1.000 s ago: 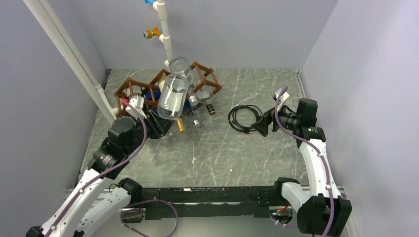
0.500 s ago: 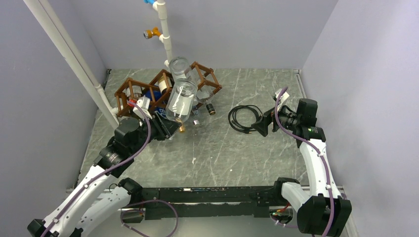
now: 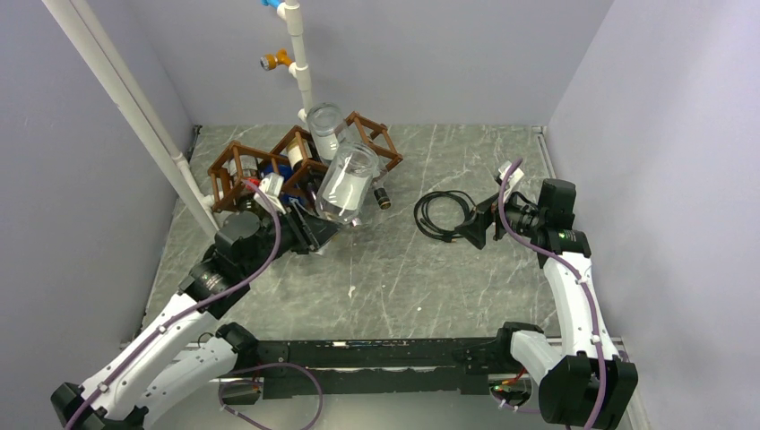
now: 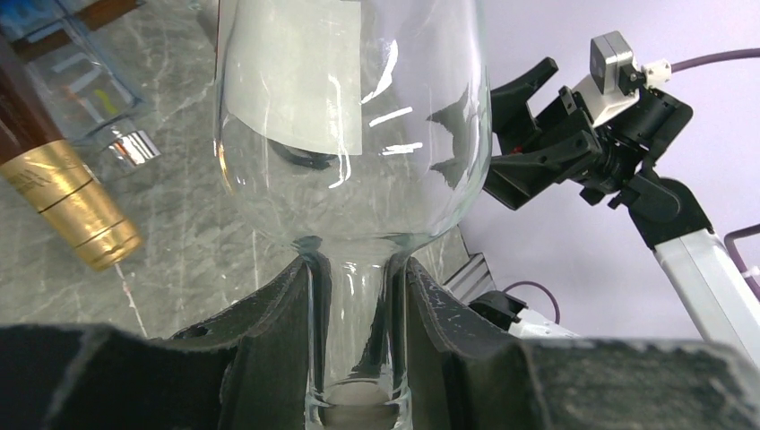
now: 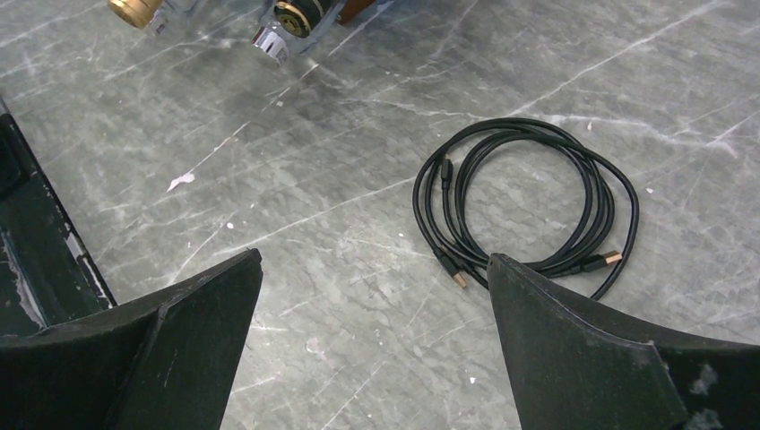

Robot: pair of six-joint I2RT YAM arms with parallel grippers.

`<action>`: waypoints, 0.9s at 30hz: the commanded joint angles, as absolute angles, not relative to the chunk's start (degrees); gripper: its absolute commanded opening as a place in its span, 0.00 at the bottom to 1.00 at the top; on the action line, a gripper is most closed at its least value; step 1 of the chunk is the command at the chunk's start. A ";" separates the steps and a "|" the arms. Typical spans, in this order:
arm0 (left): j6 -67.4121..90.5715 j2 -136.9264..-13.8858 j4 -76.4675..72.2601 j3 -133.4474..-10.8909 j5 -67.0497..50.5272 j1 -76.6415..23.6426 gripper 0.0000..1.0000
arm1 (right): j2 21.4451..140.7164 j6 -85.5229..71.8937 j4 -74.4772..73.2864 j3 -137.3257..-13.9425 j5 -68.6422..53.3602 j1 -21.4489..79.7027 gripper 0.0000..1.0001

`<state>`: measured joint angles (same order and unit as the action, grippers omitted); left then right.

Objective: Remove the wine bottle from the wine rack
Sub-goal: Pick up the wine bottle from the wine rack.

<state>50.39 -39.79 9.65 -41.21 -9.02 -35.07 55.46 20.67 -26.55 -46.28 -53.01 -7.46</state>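
Top external view: the left gripper (image 3: 318,231) grips the clear wine bottle (image 3: 348,184) by its neck. The body tilts up and away, just in front of the wine rack (image 3: 228,170) at the far left of the table (image 3: 430,278); whether glass touches wood there is hard to tell. The right gripper (image 3: 472,224) hangs beside a coiled black cable (image 3: 439,213).

Left wrist view: both fingers (image 4: 269,331) press tight on the bottle's neck. A gold-capped bottle (image 4: 76,206) lies to the left.

Right wrist view: the right gripper's jaws gape wide, holding nothing, above the cable.
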 commanded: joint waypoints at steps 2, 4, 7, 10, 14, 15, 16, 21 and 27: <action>50.84 -40.66 -12.04 -45.46 -11.34 -38.06 0.00 | 54.14 24.70 -27.73 -47.30 -58.28 -7.47 1.00; 50.74 -42.07 -12.23 -45.88 -11.01 -39.53 0.00 | 53.73 26.85 -29.34 -47.88 -60.07 -7.47 1.00; 50.71 -44.40 -11.79 -46.71 -10.55 -41.73 0.00 | 52.87 31.90 -33.64 -49.22 -62.96 -7.47 1.00; 50.59 -47.49 -10.15 -48.11 -10.29 -44.07 0.00 | 52.19 38.57 -39.67 -50.81 -65.83 -7.47 1.00; 50.19 -51.61 -4.88 -51.91 -11.24 -46.07 0.00 | 51.96 45.49 -44.96 -52.06 -68.03 -7.47 1.00; 50.11 -52.47 -3.64 -52.69 -11.51 -46.58 0.00 | 51.95 46.47 -45.56 -52.11 -68.17 -7.47 1.00; 50.02 -53.21 -2.47 -53.64 -11.73 -47.02 0.00 | 51.88 47.05 -45.82 -52.07 -68.26 -7.47 1.00; 50.14 -56.89 3.09 -56.32 -12.81 -49.38 0.00 | 51.84 48.77 -46.06 -51.39 -69.00 -7.39 1.00; 49.13 -63.36 10.72 -61.17 -15.96 -52.08 0.00 | 51.56 59.20 -50.48 -49.38 -70.79 -6.39 1.00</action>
<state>50.85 -61.78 19.18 -52.51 -12.03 -50.24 52.38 49.30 -47.20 -49.87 -66.70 -7.11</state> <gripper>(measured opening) 0.404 0.994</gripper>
